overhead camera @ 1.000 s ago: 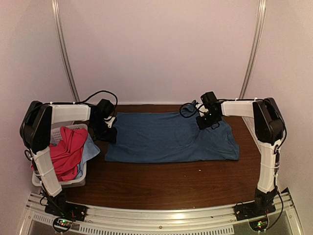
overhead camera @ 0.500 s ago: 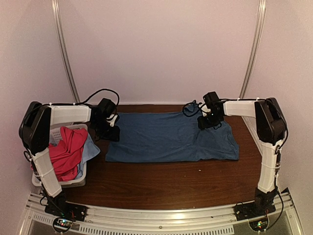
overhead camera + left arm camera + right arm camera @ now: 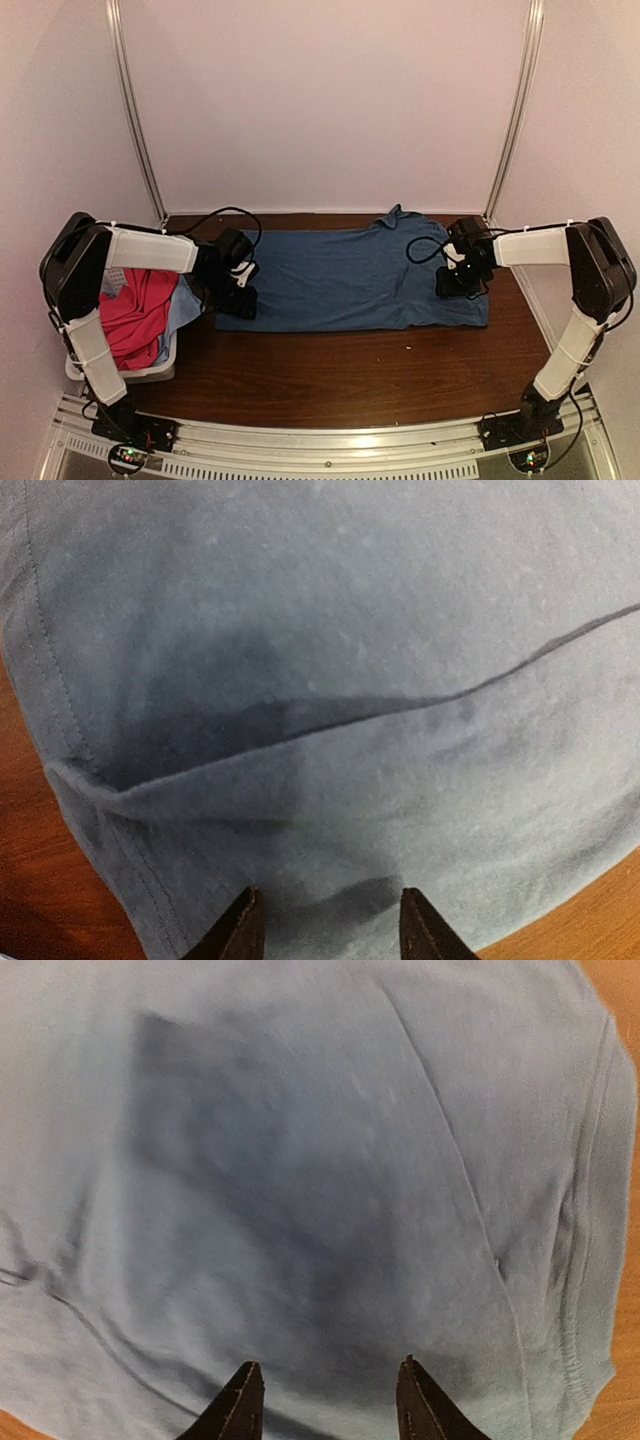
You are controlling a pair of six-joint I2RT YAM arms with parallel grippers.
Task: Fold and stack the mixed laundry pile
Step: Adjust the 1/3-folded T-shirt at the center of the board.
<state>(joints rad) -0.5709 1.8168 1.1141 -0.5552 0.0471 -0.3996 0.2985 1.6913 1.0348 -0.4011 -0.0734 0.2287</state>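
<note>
Top: dark blue T-shirt (image 3: 350,280) lies flat on tabletop (image 3: 330,380). Pink shirt (image 3: 135,315) and light-blue cloth (image 3: 186,306) in basket (image 3: 150,372), far left.
Left wrist: left end effector (image 3: 325,930) released, over the T-shirt's hem.
Right wrist: right end effector (image 3: 325,1405) released, above the T-shirt.

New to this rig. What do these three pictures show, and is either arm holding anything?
Two robot arms are bolted at the near edge of a brown table. The wide picture is from a fixed camera above and behind them; the two close-ups come from cameras on the wrists. A dark blue T-shirt lies spread flat. The left tool and right tool hang over its two ends, both open, holding nothing. A pink shirt and pale blue cloth lie in a white basket at left.
</note>
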